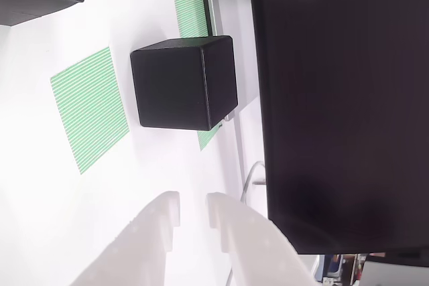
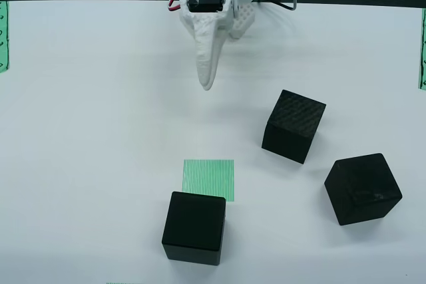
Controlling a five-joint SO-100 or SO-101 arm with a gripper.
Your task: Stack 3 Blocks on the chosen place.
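Overhead view: 3 blocks (image 2: 194, 227) lie around the striped patch (image 2: 209, 178); hand (image 2: 208, 84) narrowly parted, empty.

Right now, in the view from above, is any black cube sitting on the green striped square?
No. The green striped square lies bare; the nearest cube sits just below it on the white table, touching at most its lower edge.

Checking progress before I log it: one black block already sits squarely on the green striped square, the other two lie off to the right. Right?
No. In the view from above, the nearest block sits just below the green striped square, overlapping only its edge. The other two blocks do lie right.
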